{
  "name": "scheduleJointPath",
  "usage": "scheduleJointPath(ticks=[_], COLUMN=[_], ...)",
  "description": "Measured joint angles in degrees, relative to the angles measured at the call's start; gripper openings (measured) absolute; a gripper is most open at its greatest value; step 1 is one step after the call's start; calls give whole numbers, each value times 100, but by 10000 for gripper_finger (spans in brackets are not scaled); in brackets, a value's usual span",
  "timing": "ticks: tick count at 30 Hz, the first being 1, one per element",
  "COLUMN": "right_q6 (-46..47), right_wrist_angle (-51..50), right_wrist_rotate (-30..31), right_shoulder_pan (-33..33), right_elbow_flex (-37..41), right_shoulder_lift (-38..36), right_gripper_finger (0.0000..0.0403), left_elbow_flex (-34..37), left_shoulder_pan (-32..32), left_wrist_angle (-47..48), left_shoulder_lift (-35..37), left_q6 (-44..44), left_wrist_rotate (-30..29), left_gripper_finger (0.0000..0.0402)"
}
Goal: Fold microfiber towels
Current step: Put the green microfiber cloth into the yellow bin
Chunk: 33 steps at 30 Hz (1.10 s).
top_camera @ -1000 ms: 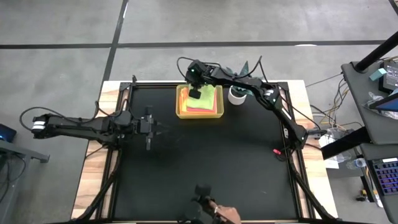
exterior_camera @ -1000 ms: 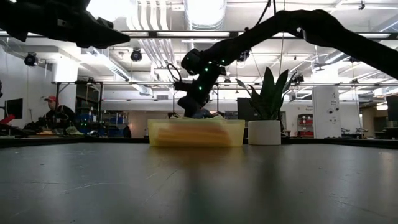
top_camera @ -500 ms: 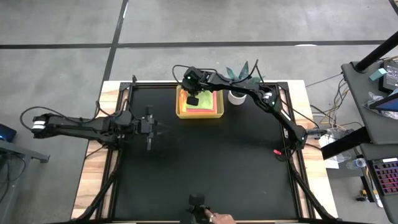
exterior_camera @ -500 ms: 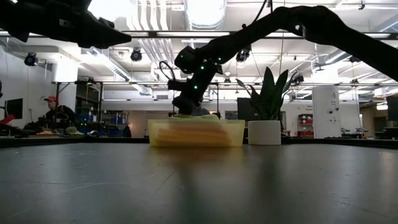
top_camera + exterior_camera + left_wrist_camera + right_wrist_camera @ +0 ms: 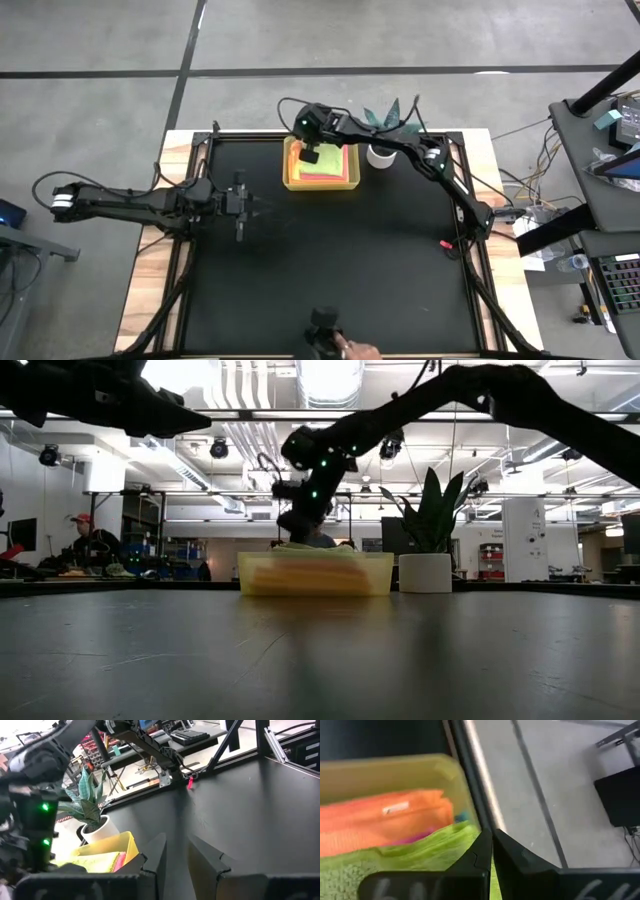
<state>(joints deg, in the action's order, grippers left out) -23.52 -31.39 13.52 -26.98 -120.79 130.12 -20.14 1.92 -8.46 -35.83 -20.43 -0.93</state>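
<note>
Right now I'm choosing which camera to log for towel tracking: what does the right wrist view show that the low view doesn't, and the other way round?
Only the right wrist view: the towels apart by colour, a lime green towel on top, an orange towel beside it, a pink edge between; right jaws shut.

Only the low view: the potted plant, the left arm raised, a person far off.

Both: the yellow tray holding the towels, the right gripper above it.
</note>
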Motion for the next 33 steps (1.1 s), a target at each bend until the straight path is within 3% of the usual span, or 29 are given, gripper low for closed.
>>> scheduleJointPath(ticks=[7,15,24,33], right_q6=[431,969,1025,954], right_wrist_angle=[-146,-564,-305,-312], right_wrist_rotate=[-48,-1312,-1404,-1506], right_shoulder_pan=[14,83,157,335], right_elbow_flex=[-4,335,1257,1387], right_shoulder_lift=[-364,-411,-345,-506], right_gripper_finger=[9,9,9,9], left_elbow_flex=[0,0,0,0], left_shoulder_pan=[2,2,0,0], left_wrist_angle=[-14,-1,-1,-2], left_shoulder_lift=[-11,-5,-17,-57], left_q6=[0,-2,-2,-127], left_wrist_rotate=[0,0,0,0], left_gripper_finger=[58,58,58,58])
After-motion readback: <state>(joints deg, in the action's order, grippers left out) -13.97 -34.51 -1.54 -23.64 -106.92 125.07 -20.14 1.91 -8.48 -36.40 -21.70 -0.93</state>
